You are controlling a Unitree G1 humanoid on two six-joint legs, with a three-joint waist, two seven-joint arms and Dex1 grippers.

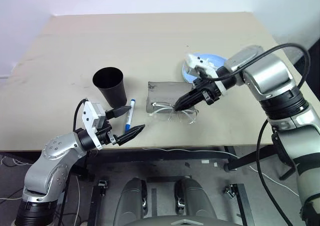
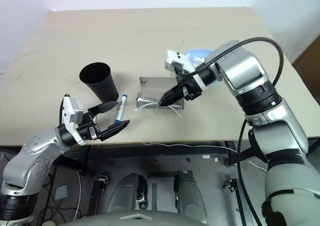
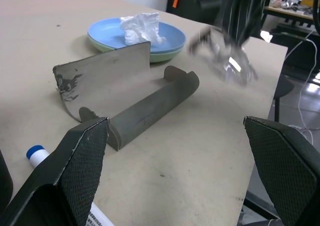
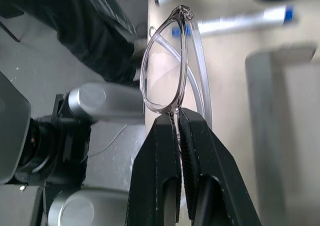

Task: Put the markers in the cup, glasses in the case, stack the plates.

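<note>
Pinched between the closed fingers of the right gripper [image 4: 177,117], the glasses [image 4: 165,66] are held just near of the open case [image 1: 167,93]; the left gripper [image 1: 131,120] is spread wide, empty.

Even, bright room light is falling on the table [image 1: 150,41], casting soft shadows beside the cup [image 1: 110,85]. Motion blur is smearing the glasses [image 3: 225,61] beyond the sharper case [image 3: 130,96]; the marker [image 4: 235,22] is looking unfocused.

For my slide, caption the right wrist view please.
Right gripper shut on the glasses, beside the open case.
</note>
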